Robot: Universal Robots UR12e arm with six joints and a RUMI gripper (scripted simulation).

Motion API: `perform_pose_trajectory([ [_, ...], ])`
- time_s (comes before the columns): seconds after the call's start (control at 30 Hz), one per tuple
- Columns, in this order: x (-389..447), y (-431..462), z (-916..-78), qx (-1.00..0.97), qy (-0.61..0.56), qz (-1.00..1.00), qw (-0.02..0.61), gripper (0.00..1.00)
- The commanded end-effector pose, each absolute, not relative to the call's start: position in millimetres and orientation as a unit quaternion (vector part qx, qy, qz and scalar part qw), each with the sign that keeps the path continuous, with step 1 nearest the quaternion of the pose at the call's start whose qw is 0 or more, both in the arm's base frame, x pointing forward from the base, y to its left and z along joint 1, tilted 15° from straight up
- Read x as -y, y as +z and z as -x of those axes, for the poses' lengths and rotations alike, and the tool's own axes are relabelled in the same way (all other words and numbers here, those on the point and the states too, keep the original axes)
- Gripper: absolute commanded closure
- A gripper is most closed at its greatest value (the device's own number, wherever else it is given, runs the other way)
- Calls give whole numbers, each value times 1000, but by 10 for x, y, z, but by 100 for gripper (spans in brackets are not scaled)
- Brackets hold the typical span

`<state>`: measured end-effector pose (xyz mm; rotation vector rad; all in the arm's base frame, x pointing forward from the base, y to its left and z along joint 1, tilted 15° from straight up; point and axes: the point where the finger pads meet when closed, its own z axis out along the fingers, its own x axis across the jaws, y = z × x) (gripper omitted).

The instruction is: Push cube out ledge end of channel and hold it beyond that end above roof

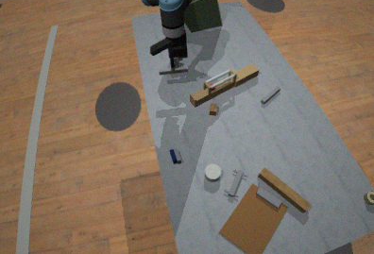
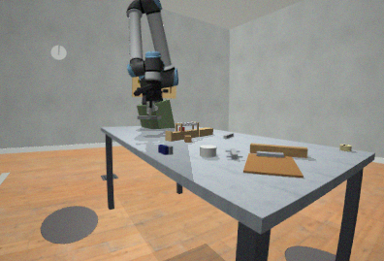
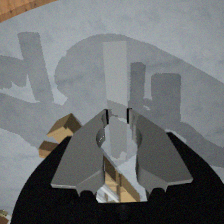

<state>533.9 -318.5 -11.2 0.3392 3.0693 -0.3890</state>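
Observation:
My gripper (image 1: 175, 66) (image 2: 149, 112) (image 3: 117, 110) is shut on a flat grey stick (image 1: 170, 72) (image 2: 148, 116) (image 3: 116, 65) and holds it level, a little above the grey table (image 1: 283, 128) at the back left. The channel (image 1: 220, 78) (image 2: 188, 126) is a clear tunnel on a long wooden base (image 1: 200, 96) (image 2: 206, 131) to the right of the gripper. Something small and red (image 1: 212, 84) (image 2: 180, 128) shows inside it near its left end. Part of the wooden base (image 3: 62, 129) shows under the fingers in the wrist view.
A small wooden block (image 1: 213, 109) (image 2: 187, 138) lies in front of the channel, and a grey bar (image 1: 270, 94) to its right. Nearer the front are a blue block (image 1: 176, 156), a white disc (image 1: 212, 172), a grey pronged tool (image 1: 235, 184), a wooden beam (image 1: 283, 189), a brown board (image 1: 252, 225).

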Motion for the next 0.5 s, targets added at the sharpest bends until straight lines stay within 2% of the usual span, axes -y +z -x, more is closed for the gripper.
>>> perform_pose_trajectory([
  [0.0, 2830, -206, -5524, -989, -123, -86, 12, 100],
  [0.13, 2324, -342, -5728, -991, -121, -55, 8, 100],
  [0.2, 2324, -342, -5728, -991, -121, -55, 8, 100],
  [0.47, 1018, -679, -6019, -992, -121, 24, -2, 100],
])
